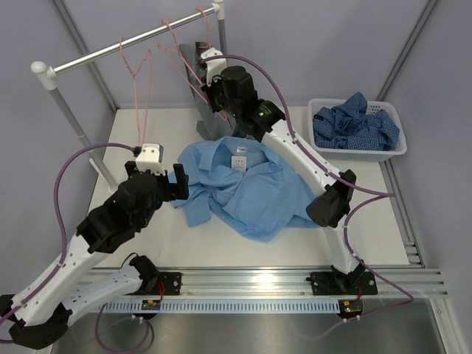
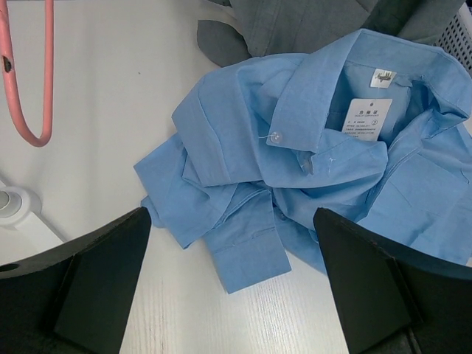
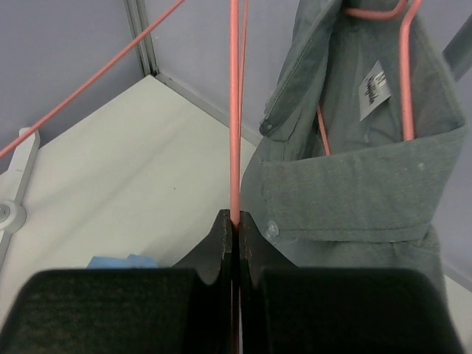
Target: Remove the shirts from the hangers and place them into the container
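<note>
We see the left gripper point(image 2: 232, 291) spread fully wide, holding nothing, over the crumpled light blue shirt point(image 1: 251, 192) on the table point(image 1: 369, 217). Right gripper point(image 3: 234, 221) pinched tight on a pink hanger wire point(image 3: 234, 110) at the far rail point(image 1: 133, 46), just beside the hanging grey shirt point(image 3: 354, 199). Dark blue shirt point(image 1: 354, 125) lies in the container point(image 1: 358, 153), far right.
</note>
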You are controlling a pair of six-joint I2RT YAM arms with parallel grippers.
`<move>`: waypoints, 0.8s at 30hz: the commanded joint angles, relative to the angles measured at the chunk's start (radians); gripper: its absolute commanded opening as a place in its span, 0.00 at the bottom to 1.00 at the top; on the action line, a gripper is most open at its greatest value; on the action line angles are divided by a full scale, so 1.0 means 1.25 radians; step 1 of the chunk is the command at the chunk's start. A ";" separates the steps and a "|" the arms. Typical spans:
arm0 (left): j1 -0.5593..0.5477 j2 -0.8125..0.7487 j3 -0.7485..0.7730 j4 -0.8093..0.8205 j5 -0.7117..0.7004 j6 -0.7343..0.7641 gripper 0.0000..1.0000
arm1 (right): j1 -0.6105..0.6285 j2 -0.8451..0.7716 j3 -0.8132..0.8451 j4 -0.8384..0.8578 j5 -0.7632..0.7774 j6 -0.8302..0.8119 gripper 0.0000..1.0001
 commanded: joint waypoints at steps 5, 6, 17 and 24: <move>0.002 -0.009 -0.013 0.022 0.011 -0.008 0.99 | 0.039 -0.092 -0.112 0.069 -0.001 0.015 0.20; 0.003 -0.007 -0.014 0.022 0.014 -0.009 0.99 | 0.039 -0.101 -0.123 0.068 -0.001 0.019 0.24; 0.002 0.101 0.046 0.032 0.069 0.018 0.99 | 0.040 -0.440 -0.451 0.040 0.076 0.111 0.96; 0.002 0.262 0.114 0.181 0.100 0.069 0.99 | 0.040 -0.662 -0.737 0.026 0.189 0.175 0.99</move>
